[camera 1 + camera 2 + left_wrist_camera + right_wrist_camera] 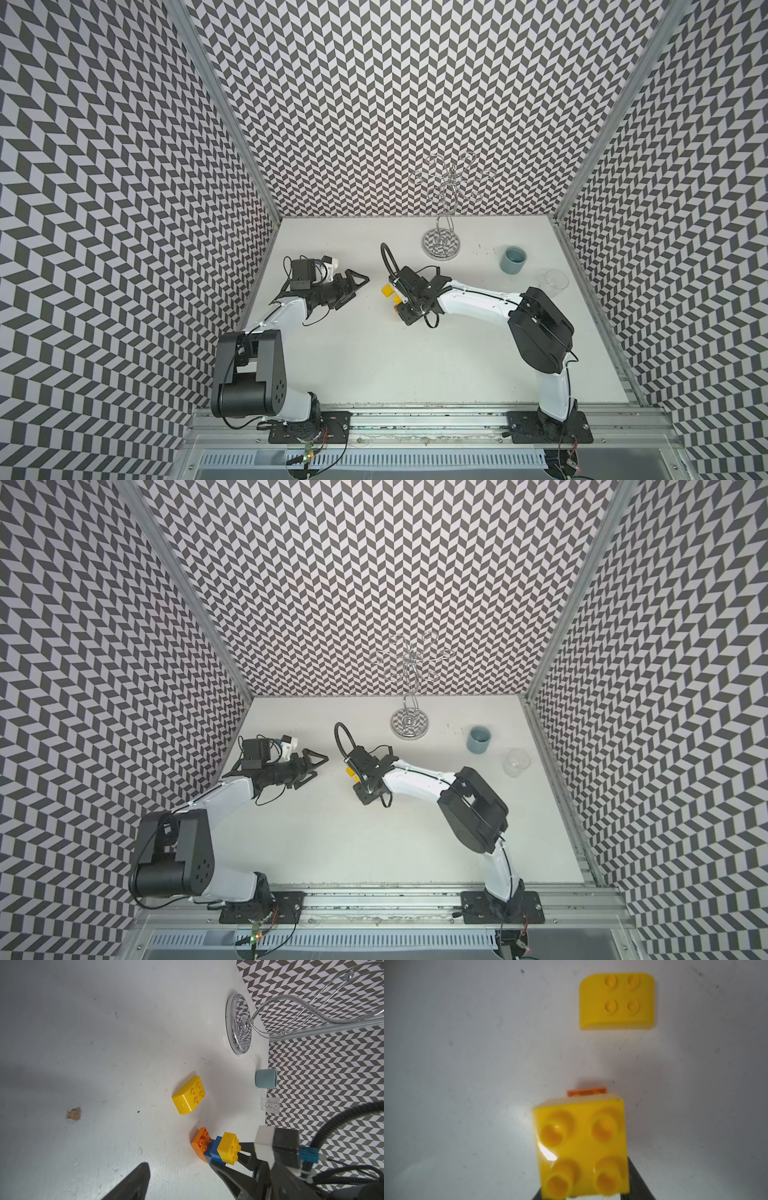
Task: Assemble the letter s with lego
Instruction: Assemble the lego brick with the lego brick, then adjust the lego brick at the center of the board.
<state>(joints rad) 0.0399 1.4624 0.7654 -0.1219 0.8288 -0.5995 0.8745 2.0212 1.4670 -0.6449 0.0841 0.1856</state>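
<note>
s stack [216, 1148]: yellow over blue over orange; in a top view, at 4 o'clock of the left gripper [360, 289].
loose yellow brick [388, 291]: at 11 o'clock of the stack, near.
left gripper: spread, empty.
right gripper [228, 1155]: jaws flank the stack's top; clamped or not, cannot tell.
risk: a dragging finger may topple the offset stack.
views: left wrist shows the blue middle; right wrist only yellow studs, orange sliver.

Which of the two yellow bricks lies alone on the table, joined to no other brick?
The yellow brick with the rounded edge. It lies apart, whereas the square yellow brick is stacked on the blue bricks.
</note>
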